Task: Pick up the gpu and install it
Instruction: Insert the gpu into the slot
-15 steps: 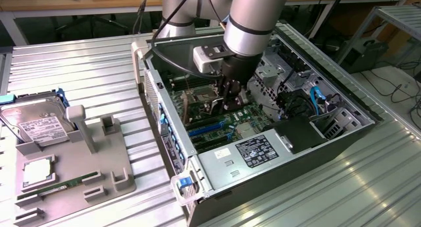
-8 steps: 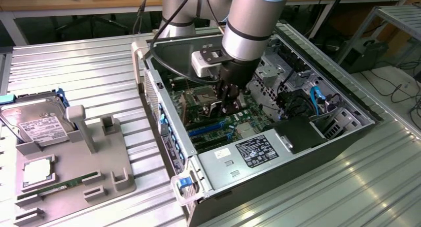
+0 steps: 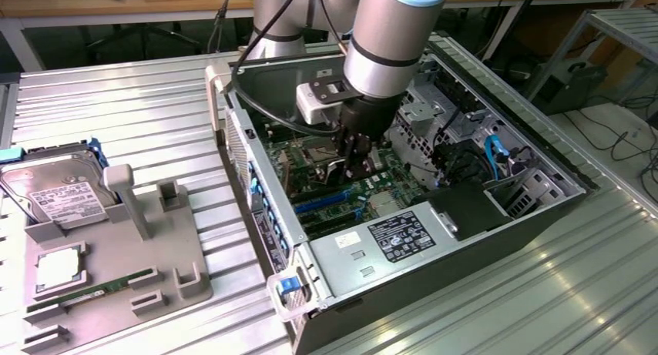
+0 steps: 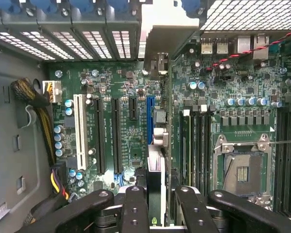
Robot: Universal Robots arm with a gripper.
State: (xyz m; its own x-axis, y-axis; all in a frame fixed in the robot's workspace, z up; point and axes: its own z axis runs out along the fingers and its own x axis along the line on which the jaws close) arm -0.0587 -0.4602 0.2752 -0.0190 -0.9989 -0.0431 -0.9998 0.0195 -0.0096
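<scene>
Thin flat gpu in end effector

Open case side gives access; drive cage crowds the motherboard.

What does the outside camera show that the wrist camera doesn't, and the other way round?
Outside view: the gray tray beside the computer case, with the hard drive on it, and the power supply. Wrist view: the gpu edge-on in the claw, and the white slot. Both: the claw above the green motherboard.
</scene>
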